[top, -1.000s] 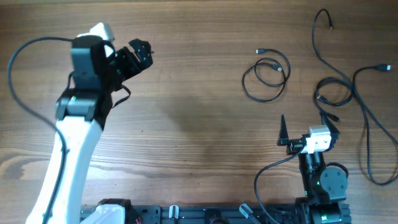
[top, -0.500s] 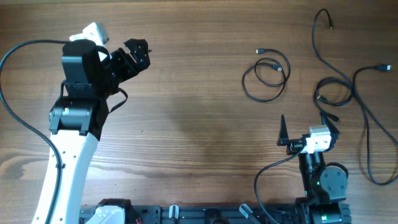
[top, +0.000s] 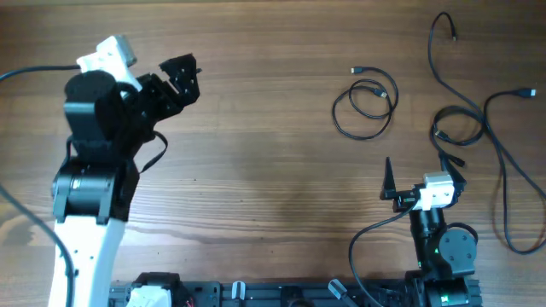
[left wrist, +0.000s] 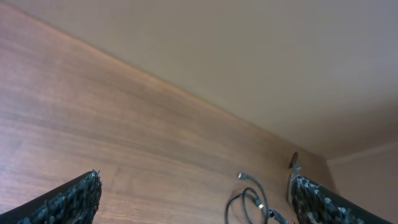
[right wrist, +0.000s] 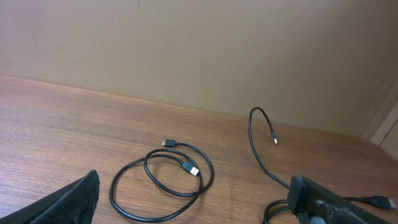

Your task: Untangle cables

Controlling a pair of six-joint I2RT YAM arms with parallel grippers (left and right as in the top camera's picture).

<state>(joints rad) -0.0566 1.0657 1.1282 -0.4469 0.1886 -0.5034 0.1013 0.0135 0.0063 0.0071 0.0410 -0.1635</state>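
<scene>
A short black cable (top: 365, 104) lies coiled on the wooden table at centre right; it also shows in the right wrist view (right wrist: 165, 180) and far off in the left wrist view (left wrist: 252, 202). A longer black cable (top: 478, 119) loops across the far right, one end near the back (right wrist: 264, 134). My left gripper (top: 181, 75) is open and empty, raised over the table's back left. My right gripper (top: 418, 175) is open and empty near the front right, just in front of the long cable's loop.
The robot base bar (top: 290, 294) runs along the table's front edge. The right arm's own thick wire (top: 367, 239) curves beside its base. A beige wall (right wrist: 199, 50) stands behind the table.
My left arm has swung left and slightly toward the front, its gripper shifting a little to the left. The right arm and the cables have not moved.
</scene>
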